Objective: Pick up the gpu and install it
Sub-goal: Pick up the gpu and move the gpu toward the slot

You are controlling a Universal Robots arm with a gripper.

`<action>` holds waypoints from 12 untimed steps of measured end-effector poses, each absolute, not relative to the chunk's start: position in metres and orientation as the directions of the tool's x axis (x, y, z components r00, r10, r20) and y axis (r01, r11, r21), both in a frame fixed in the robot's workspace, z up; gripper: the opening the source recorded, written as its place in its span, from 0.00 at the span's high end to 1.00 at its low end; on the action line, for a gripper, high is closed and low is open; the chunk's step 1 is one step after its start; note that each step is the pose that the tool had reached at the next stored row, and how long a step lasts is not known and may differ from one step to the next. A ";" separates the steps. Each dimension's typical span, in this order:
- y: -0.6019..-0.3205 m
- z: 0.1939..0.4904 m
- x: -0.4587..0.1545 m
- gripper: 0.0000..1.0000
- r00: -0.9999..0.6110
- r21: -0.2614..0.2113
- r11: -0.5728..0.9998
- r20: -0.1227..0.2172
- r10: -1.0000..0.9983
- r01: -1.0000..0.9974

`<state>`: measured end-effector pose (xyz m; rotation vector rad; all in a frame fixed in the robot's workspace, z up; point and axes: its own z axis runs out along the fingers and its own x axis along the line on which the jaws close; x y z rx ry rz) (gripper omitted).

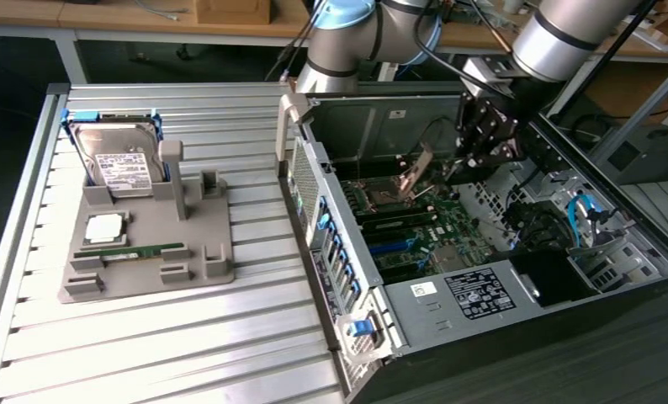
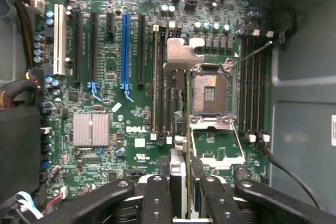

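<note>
The gripper clamps the gpu edge-on in narrowed jaws above the middle of the motherboard. We judge that misalignment with the blue slot could drive its edge into neighbouring components.

Exterior camera sits high, angled down across the slatted table and into the open computer case, mid-distance. Wrist camera's right in close, facing square onto the motherboard, past the gripper and the edge-on gpu. The 2 views share that board's CPU socket.
</note>
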<state>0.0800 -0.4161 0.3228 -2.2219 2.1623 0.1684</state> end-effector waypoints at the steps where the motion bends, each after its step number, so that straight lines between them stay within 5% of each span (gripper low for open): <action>1: -0.417 0.323 0.080 0.73 0.025 0.049 -0.030 -0.103 -0.994 -0.998; 12: -0.431 0.322 0.076 0.73 0.024 0.049 -0.030 -0.104 -0.994 -0.998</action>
